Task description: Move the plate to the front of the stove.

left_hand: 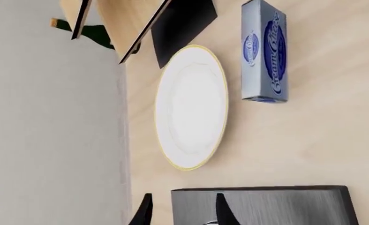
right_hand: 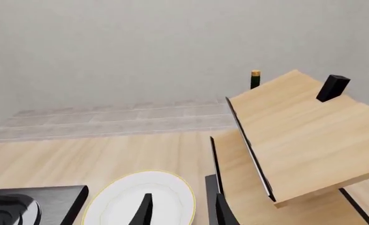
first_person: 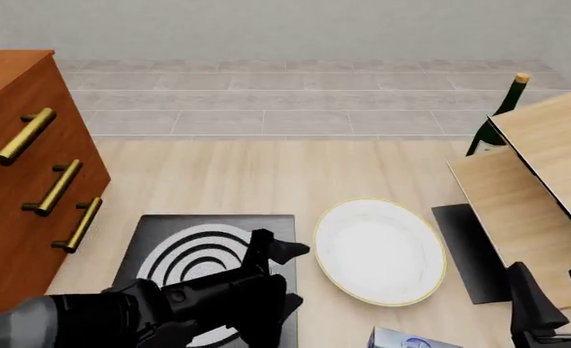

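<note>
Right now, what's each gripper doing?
Left gripper: open, empty, over the stove beside the plate.
Right gripper: open, empty.

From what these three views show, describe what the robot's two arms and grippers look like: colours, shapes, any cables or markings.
The left arm is glossy black with rounded, bulky housings, shading to a pale grey segment nearest the camera. The left gripper ends in short black angular fingers. The right gripper has two slim black fingers, tapering to points in the wrist views. No cables, labels or markings can be made out.
</note>
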`<state>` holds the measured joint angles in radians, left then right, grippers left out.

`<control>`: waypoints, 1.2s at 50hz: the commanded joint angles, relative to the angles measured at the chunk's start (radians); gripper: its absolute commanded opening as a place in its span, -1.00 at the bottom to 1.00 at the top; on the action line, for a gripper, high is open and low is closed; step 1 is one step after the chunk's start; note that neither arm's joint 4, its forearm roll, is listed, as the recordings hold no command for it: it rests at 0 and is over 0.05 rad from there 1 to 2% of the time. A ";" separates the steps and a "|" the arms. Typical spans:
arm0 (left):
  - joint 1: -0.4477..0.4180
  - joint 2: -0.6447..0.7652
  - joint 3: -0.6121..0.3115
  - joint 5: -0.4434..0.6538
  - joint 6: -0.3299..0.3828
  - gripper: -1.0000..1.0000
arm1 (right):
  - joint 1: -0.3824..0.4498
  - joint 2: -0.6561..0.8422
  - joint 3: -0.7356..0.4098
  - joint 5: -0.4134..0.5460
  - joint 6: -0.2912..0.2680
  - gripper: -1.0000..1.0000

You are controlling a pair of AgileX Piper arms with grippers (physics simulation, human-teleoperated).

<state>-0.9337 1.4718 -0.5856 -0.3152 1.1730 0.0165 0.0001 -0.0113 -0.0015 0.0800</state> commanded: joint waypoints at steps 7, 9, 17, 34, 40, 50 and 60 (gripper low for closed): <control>-0.004 0.113 -0.082 -0.008 0.022 1.00 | -0.003 0.000 0.001 -0.002 0.000 1.00; -0.007 0.122 -0.089 -0.008 0.023 1.00 | -0.003 0.000 0.002 -0.002 0.000 1.00; -0.012 0.165 -0.121 -0.008 0.023 1.00 | -0.006 0.000 -0.003 0.002 -0.002 1.00; -0.044 0.228 -0.148 -0.034 -0.005 1.00 | -0.020 0.000 0.003 -0.001 -0.003 1.00; -0.049 0.246 -0.152 -0.044 -0.009 1.00 | -0.020 0.000 0.001 0.001 -0.002 1.00; -0.057 0.276 -0.168 -0.057 -0.021 1.00 | -0.023 0.000 -0.001 0.002 -0.002 1.00; -0.059 0.304 -0.181 -0.067 -0.024 1.00 | -0.025 0.000 -0.003 0.002 -0.003 1.00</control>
<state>-0.9883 1.7472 -0.7535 -0.3710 1.1536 -0.0061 0.0001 -0.0125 -0.0002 0.0782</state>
